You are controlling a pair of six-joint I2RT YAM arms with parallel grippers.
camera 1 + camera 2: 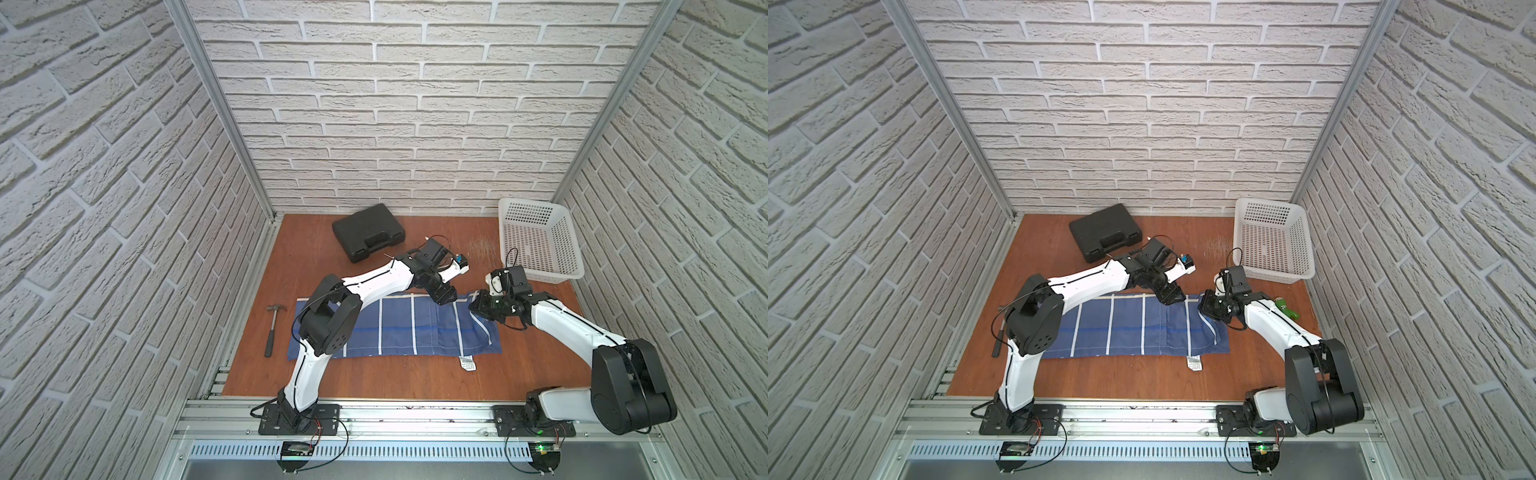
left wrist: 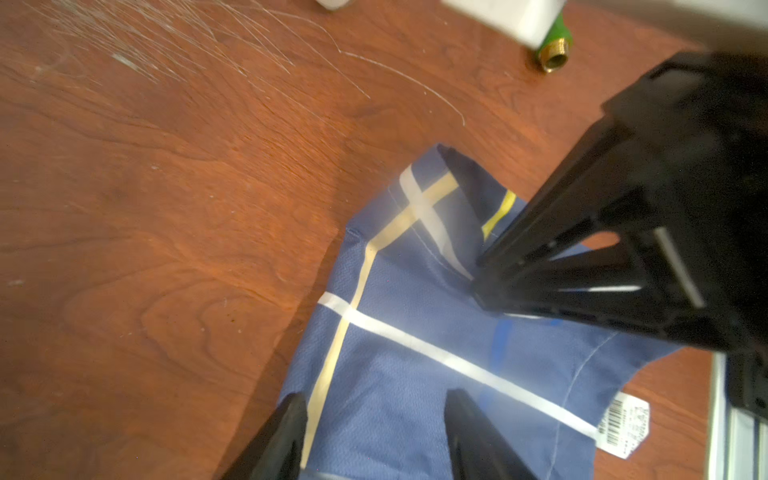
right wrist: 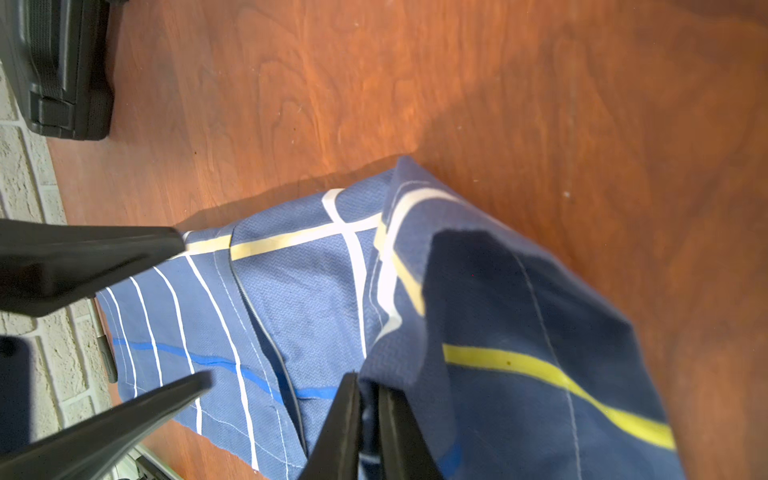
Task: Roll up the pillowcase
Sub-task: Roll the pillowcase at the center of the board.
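Note:
The pillowcase [image 1: 395, 328], blue with thin white lines, lies long and flat across the wooden table in both top views. Its white label [image 1: 467, 364] sticks out at the near edge. My right gripper [image 3: 368, 419] is shut on the pillowcase's right end and holds a fold of it raised and turned over, with the yellow stripe [image 3: 540, 374] showing on that fold. My left gripper [image 2: 378, 419] stands open just above the cloth at its far edge, close beside the right gripper [image 1: 478, 307]. Nothing sits between the left fingers [image 2: 291, 440].
A black case [image 1: 368, 237] lies at the back of the table and a white basket [image 1: 538, 241] at the back right. A hammer [image 1: 274, 328] lies left of the cloth. A green fitting with a brass end [image 1: 1285, 309] lies by the right arm.

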